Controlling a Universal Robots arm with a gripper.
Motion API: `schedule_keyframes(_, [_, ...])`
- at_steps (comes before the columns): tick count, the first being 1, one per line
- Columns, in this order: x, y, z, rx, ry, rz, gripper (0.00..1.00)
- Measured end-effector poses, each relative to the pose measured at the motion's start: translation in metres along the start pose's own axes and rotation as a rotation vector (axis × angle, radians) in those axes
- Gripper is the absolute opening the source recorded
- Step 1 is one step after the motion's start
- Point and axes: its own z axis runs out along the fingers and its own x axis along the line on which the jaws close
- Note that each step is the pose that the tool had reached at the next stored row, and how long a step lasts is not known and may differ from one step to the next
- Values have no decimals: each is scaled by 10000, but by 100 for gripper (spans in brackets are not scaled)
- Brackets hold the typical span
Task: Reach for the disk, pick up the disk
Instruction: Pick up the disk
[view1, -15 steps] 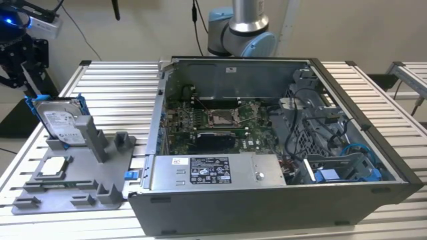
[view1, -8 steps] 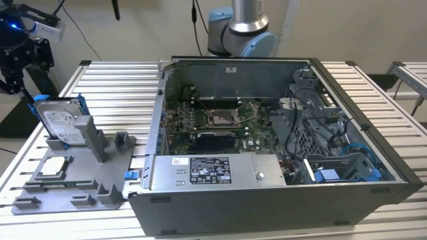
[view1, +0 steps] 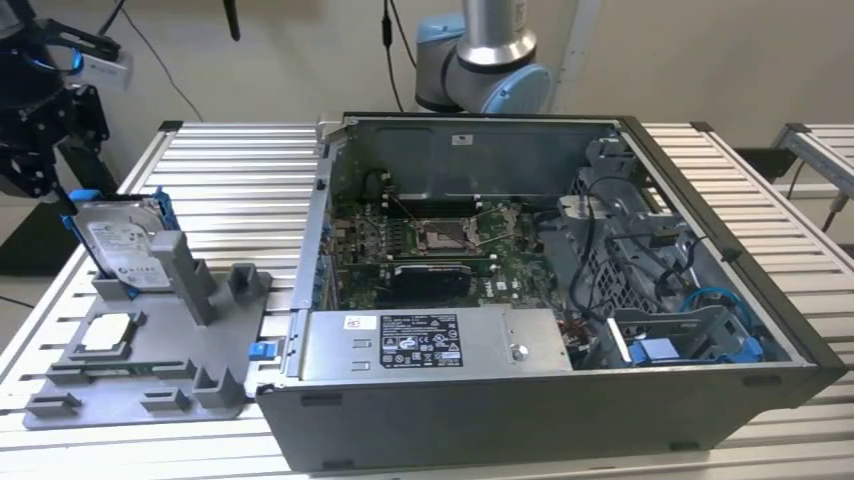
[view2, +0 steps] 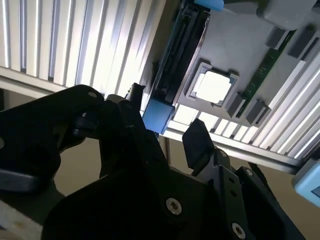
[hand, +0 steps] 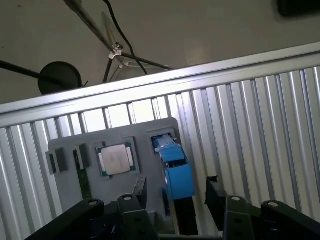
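At the exterior view's left end of the desk (view1: 227, 160), the disk (view1: 118, 240) stands on its edge in a slot of the grey holder (view1: 200, 290). Its label faces the camera and a blue bracket (hand: 177, 172) frames it. The pincer (hand: 176, 184) hangs just above the disk's top edge. In both wrist views the fingers (hand: 212, 187) are spread, one on each side of the bracket's blue end. A gap shows on both sides, so nothing is pinched yet. The reach looks nearly done and the grasp not begun.

The risk is probably in where the fingers will close. They seem to sit near one end of the disk, not over its middle. A hold so far off centre may let the disk swing, or wedge in the slot, when it is lifted. The bracket is plastic and could bend or slip under pressure. If the disk sticks, the holder may rise with it and shake the chip (view1: 107, 335) lying beside.
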Motion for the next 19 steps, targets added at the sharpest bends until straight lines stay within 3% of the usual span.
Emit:
schedule_keyframes(12, [2, 5, 219, 3, -9, -658, 100])
schedule_keyframes(19, [3, 5, 230, 2, -12, -680, 100])
